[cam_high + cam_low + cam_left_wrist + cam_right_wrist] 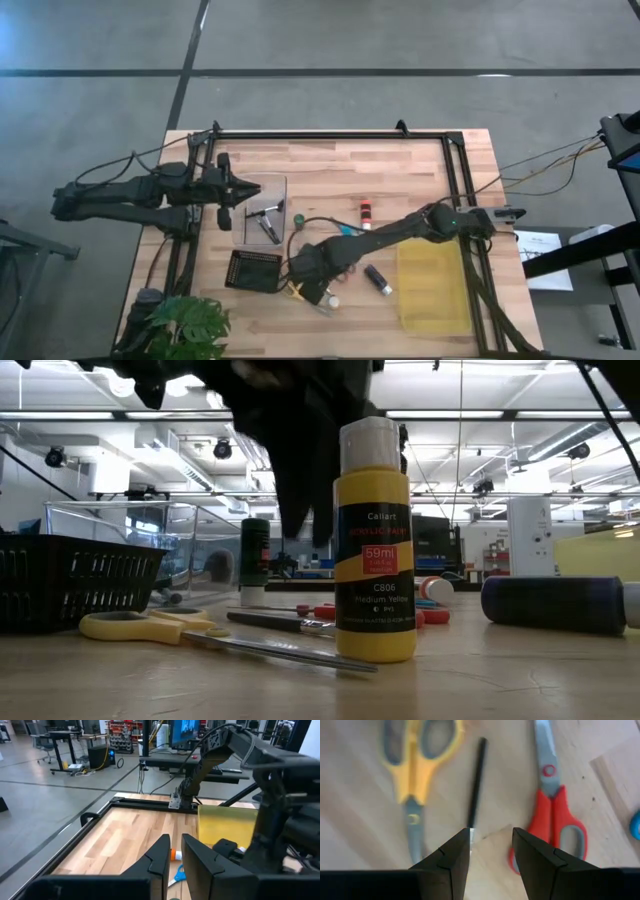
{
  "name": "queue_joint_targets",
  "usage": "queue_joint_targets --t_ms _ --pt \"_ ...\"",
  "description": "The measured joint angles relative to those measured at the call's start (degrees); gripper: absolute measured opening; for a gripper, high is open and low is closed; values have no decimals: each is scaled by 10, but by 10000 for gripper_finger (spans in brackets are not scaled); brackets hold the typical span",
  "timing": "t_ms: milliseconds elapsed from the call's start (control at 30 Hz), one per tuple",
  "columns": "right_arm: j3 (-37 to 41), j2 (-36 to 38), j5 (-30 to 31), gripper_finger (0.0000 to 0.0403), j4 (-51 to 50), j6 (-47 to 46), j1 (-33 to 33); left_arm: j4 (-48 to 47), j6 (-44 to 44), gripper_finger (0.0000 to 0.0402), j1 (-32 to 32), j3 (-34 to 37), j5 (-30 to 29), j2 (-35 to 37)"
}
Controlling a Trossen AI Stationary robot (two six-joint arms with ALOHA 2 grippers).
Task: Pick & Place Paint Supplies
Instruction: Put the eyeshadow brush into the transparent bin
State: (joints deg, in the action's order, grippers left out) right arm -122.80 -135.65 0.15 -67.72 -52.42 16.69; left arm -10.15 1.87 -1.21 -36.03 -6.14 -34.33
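My right gripper (491, 837) points straight down, open, over a thin black brush (476, 780) lying flat on the table. The brush's pale end lies just by one fingertip (462, 845), and nothing is between the fingers. Yellow-handled scissors (415, 770) and red-handled scissors (550, 810) lie flat on either side of the brush. In the high view this gripper (302, 268) is at the table's near middle, next to the black tray (253, 270). My left gripper (243, 190) waits, slightly open, at the table's left, above a clear container (262, 212).
A yellow paint bottle (375, 540) stands upright near the front edge. A dark bottle (377, 278) lies beside the yellow bin (432, 285). A small red bottle lies mid-table. A potted plant (190, 325) is at the near left corner.
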Motion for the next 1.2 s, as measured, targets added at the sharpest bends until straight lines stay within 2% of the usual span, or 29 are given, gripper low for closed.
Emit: queue_joint_targets --t_ms 133,500,867,1200 --pt "-10 -15 -30 146 -11 13 -9 0 0 58 0 0 0 0" --pt "6 -12 -61 146 10 3 -11 1 -1 58 0 0 0 0" --pt "16 -12 -62 146 38 1 -11 6 -1 58 0 0 0 0" --pt "65 -12 -63 146 77 -20 -5 5 -1 58 0 0 0 0"
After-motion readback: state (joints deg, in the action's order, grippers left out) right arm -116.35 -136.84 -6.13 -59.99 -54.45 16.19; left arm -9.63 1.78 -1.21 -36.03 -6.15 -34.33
